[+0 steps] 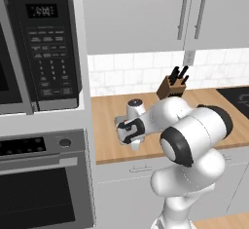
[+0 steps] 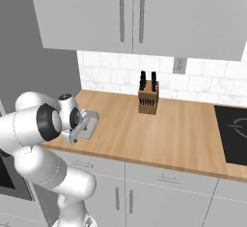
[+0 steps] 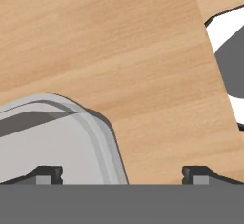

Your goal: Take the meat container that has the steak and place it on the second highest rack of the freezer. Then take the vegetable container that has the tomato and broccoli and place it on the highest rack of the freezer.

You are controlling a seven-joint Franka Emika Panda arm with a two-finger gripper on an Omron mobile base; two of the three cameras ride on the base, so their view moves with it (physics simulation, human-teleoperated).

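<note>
A shallow light-grey container with a rounded corner lies at the left end of the wooden counter. What it holds is hidden. My gripper hangs low over it, open. Its left fingertip is over the container and the right one is over bare wood, so the container's rim runs between them. From the base, the gripper shows at the container's near side. In the left base view the gripper covers most of the container. Steak, tomato, broccoli and freezer are out of view.
A knife block stands at the back of the counter, with a black cooktop to the right. A microwave and an oven are stacked left of the counter. Grey wall cabinets hang above.
</note>
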